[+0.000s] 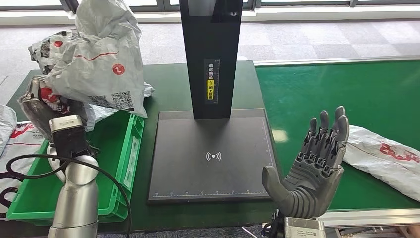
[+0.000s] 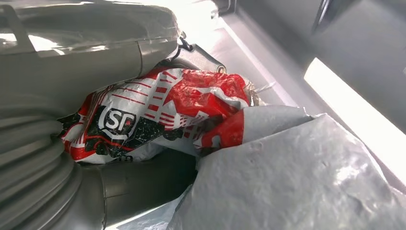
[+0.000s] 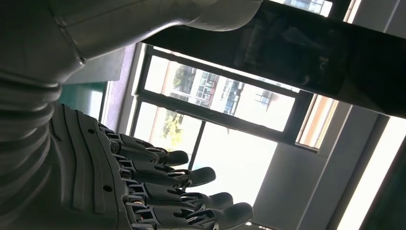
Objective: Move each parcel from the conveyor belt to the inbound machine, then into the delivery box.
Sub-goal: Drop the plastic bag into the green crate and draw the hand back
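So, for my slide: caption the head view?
Left hand lifts a grey plastic parcel above the green crate; right hand open.

Right hand (image 3: 119,187) fills lower left of frame: grey ribbed cover at left edge, dark fingers (image 3: 191,176) extended side by side toward lower centre, apart from each other, holding nothing. Black post (image 3: 306,52) runs as dark band across upper frame. Behind, large window (image 3: 215,110) with dark frame, bright daylight, blurred buildings and greenery outside.
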Tool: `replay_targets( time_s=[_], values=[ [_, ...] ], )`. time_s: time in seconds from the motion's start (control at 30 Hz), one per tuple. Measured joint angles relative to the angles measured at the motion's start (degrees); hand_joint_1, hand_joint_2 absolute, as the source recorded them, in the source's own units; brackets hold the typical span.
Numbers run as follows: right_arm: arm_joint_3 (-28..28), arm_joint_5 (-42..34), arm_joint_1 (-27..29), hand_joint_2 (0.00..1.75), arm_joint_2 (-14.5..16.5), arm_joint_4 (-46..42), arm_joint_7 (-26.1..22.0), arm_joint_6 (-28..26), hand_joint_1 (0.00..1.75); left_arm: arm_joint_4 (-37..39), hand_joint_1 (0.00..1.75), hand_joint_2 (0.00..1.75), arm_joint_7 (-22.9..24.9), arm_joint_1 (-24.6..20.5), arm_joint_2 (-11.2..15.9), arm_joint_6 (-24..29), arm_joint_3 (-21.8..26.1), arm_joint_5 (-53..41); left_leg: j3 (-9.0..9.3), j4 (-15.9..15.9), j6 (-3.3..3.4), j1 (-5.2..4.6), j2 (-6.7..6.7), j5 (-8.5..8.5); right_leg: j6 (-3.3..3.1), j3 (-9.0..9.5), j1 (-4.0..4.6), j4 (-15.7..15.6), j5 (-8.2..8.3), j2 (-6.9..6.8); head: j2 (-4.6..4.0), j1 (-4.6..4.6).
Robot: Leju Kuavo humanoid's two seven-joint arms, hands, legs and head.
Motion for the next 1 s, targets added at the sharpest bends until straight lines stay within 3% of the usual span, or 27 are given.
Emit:
replay_targets(
  time_s=[0.17,0.27,0.47,0.67,1.0],
  values=[
    [-0.2,1.7,0.7,1.75,0.0,-1.3,1.5,2.9,0.00,12.8,1.75,1.75,14.5,-4.8,1.2,-3.5,0.4,-15.8,-0.01,0.0,-0.01,0.02,0.03,0.02,-0.04,0.03,-0.02,0.0,0.05,-0.04,0.00,-0.01],
    [-0.4,2.8,1.0,1.75,0.1,-2.4,2.4,6.1,0.00,21.5,1.75,1.75,18.9,-7.4,2.2,-3.5,2.5,-21.1,-0.01,0.0,-0.04,0.06,0.08,0.04,-0.07,0.01,-0.03,0.0,0.08,0.02,0.00,0.00],
    [-1.6,3.7,1.3,1.75,0.6,-3.4,2.5,10.0,0.00,31.0,1.75,1.75,19.1,-8.5,3.5,-3.5,8.6,-22.4,-0.09,0.0,-0.06,0.11,0.04,0.05,-0.09,-0.07,-0.01,0.0,0.06,0.02,0.00,0.00],
    [-2.1,3.2,1.3,1.75,0.8,-3.6,2.3,11.8,0.00,31.7,1.75,1.75,18.4,-7.0,3.7,-4.5,12.1,-22.3,-0.17,0.0,-0.05,0.10,0.00,0.05,-0.09,-0.08,-0.01,0.0,0.05,-0.01,0.00,0.00],
    [-2.7,3.1,1.4,1.75,1.0,-3.6,2.3,11.9,0.00,31.7,1.75,1.75,18.3,-6.5,3.8,-4.7,13.5,-22.2,-0.17,0.0,-0.05,0.09,-0.02,0.05,-0.08,-0.07,-0.02,0.0,0.05,-0.10,0.00,0.00]
  ],
)
